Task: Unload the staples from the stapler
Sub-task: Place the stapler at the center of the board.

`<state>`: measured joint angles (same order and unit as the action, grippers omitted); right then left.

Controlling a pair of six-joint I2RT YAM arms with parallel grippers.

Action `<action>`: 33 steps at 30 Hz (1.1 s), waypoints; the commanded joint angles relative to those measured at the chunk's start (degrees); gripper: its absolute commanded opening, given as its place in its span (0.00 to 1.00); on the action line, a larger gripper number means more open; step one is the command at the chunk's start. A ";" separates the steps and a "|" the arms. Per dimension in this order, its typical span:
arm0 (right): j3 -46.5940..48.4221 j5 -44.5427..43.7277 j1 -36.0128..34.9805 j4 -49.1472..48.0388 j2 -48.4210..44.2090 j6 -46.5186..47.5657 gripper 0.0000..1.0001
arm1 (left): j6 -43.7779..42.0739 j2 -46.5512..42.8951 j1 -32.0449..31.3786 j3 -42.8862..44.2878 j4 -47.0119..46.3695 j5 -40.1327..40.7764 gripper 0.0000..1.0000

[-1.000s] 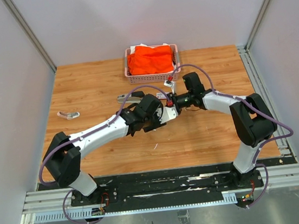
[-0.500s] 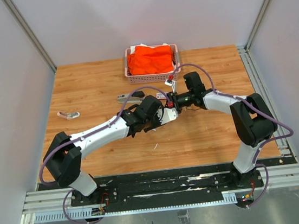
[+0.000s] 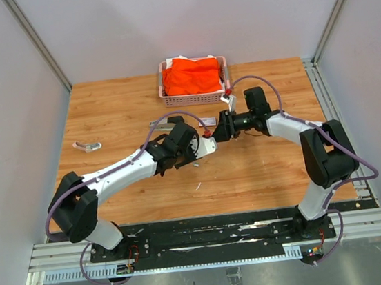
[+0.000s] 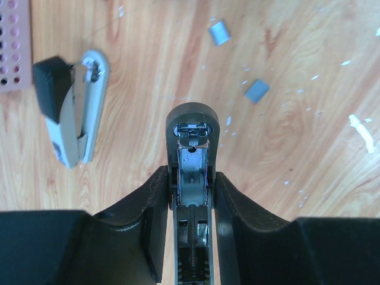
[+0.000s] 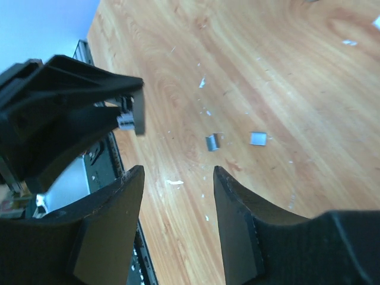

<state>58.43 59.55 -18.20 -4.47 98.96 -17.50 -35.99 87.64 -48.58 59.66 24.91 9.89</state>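
Note:
My left gripper (image 4: 191, 178) is shut on a dark grey stapler (image 4: 191, 127), which sticks out forward between the fingers with its magazine channel and spring exposed. In the top view that gripper (image 3: 203, 146) sits mid-table. Just to its right is my right gripper (image 3: 218, 131). In the right wrist view it (image 5: 178, 172) stands open with nothing between its fingers, above the wood. Two short silvery strips of staples (image 4: 219, 32) (image 4: 257, 90) lie on the table ahead of the held stapler. The same staples (image 5: 212, 142) (image 5: 257, 138) also show beyond the right fingers, among tiny loose bits.
A second grey-and-black stapler (image 4: 71, 113) lies flat on the table to the left, also seen from above (image 3: 164, 123). A pink basket (image 3: 170, 98) holding orange cloth stands at the back. A small metal tool (image 3: 87, 146) lies far left.
My right gripper has opened and drawn back to the right, away from the held stapler. My left gripper has closed tighter on the stapler and shifted slightly left.

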 commanded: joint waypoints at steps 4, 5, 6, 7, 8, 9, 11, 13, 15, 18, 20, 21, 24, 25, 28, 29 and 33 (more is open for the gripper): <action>-1.04 -6.65 4.00 2.62 -5.16 3.48 0.52 | -2.55 -6.09 7.26 -2.73 0.13 -2.67 0.27; -1.11 -7.05 4.34 2.69 -5.63 3.58 0.52 | -2.80 -6.60 8.20 -3.11 0.45 -2.94 0.27; -1.21 -7.48 4.69 2.81 -6.02 3.79 0.52 | -3.13 -7.06 9.22 -3.50 0.75 -3.22 0.27; -1.26 -7.92 4.92 3.01 -6.35 4.09 0.52 | -3.26 -7.61 10.23 -3.94 0.96 -3.44 0.27; -1.30 -8.38 5.17 3.18 -6.71 4.40 0.53 | -3.62 -8.16 11.31 -4.27 1.44 -3.93 0.27; -1.34 -8.71 5.44 3.30 -6.94 4.64 0.53 | -4.05 -8.76 12.42 -4.63 1.84 -4.45 0.27; -1.33 -9.23 5.88 3.46 -7.55 4.88 0.53 | -5.50 -10.01 15.22 -5.49 2.34 -5.48 0.27; -1.41 -9.52 6.19 3.57 -8.13 5.01 0.53 | -7.38 -11.23 17.78 -6.45 2.88 -6.60 0.27; -1.56 -9.75 6.56 3.58 -8.71 5.23 0.53 | -9.50 -12.10 20.45 -6.97 3.80 -8.28 0.27; -1.70 -10.05 6.82 3.59 -9.48 5.54 0.53 | -13.55 -12.03 24.13 -6.99 5.43 -10.81 0.27; -1.85 -10.28 6.93 3.50 -9.98 5.76 0.53 | -17.45 -11.34 26.41 -6.49 6.63 -13.04 0.27; -1.90 -10.47 6.99 3.56 -10.14 5.88 0.53 | -19.27 -10.73 27.37 -6.11 7.24 -13.87 0.27; -2.14 -10.92 7.22 3.50 -10.76 6.23 0.53 | -24.21 -7.84 29.85 -4.15 8.92 -15.13 0.27; -2.24 -10.99 7.30 3.43 -10.92 6.32 0.53 | -25.55 -6.40 30.58 -3.11 9.74 -15.47 0.27; -2.45 -11.12 7.60 3.38 -11.36 6.60 0.54 | -28.35 -2.15 33.83 0.79 12.18 -17.70 0.27; -2.43 -11.12 7.80 3.35 -11.49 6.60 0.54 | -29.45 -0.84 34.84 1.98 12.66 -18.21 0.27; -2.72 -11.12 8.15 3.14 -11.76 6.68 0.54 | -34.12 3.28 37.76 4.52 12.09 -18.45 0.26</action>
<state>56.42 48.97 -11.25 -1.41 88.79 -11.92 -63.00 88.18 -13.45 60.88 35.97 -6.24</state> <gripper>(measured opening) 0.535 0.359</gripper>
